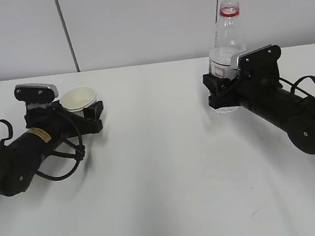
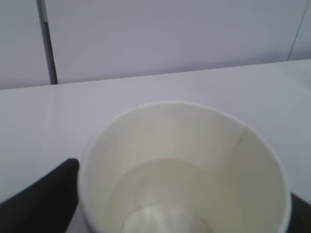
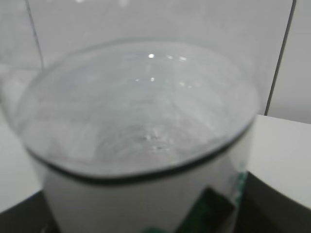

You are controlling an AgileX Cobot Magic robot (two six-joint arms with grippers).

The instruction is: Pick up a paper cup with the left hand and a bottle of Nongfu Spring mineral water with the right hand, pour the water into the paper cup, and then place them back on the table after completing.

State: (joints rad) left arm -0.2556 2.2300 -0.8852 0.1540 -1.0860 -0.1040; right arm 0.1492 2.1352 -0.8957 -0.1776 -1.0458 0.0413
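Left hand (image 1: 84, 115) low on the table (image 1: 163, 173), fingers either side of the paper cup (image 1: 79, 99) — clamped on it, cup upright btwn them, water (image 2: 165, 194) in its bottom. Right hand (image 1: 222, 91) fingers clamped on the bottle (image 1: 227, 48) at its lower body, upright, cap off, red ring at neck, water (image 3: 141, 121) partway up. Cup & bottle well apart, bare tabletop btwn. Grey wall panels behind — nothing blocking either gripper
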